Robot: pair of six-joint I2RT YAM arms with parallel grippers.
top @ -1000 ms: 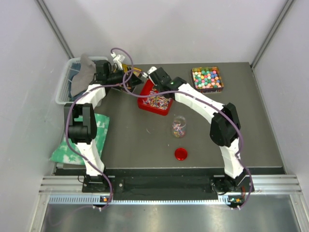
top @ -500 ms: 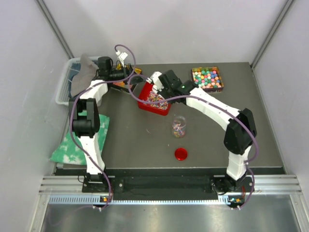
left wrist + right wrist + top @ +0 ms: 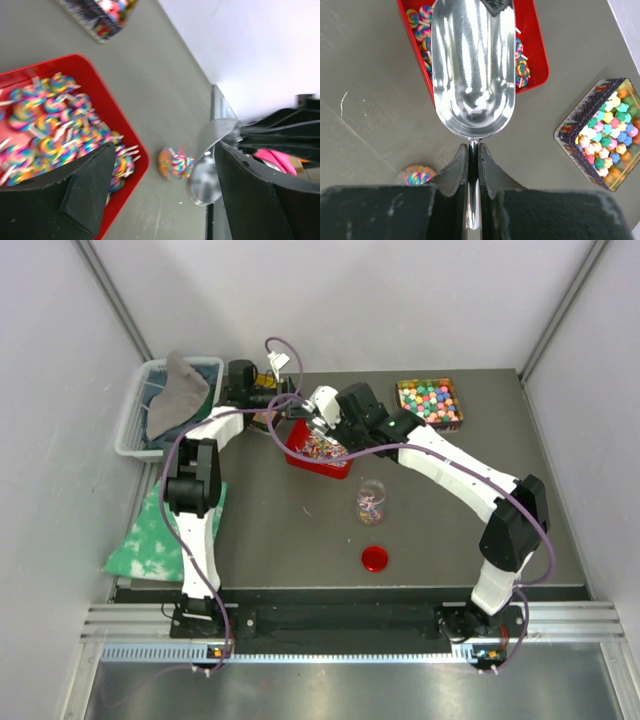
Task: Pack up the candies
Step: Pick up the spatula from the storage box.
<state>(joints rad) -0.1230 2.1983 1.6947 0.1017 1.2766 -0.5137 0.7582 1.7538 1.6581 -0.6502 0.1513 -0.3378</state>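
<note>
Broadly, the grey surface [image 3: 290, 540] carries a red tray [image 3: 538, 75] of swirled candies [image 3: 45, 130] just ahead of the right jaws and partly hidden behind one finger of the left jaws, while a dark-rimmed box [image 3: 570, 131] of pastel candies [image 3: 607, 135] sits off to one side of the right jaws. The right jaws are clamped on the thin handle of a metal scoop [image 3: 472, 70], its bowl out over the tray's edge. The left jaws stand wide apart, framing a small clear jar [image 3: 175, 162] on the surface beyond them, and a red lid [image 3: 375, 559] lies well apart from both jaws.
</note>
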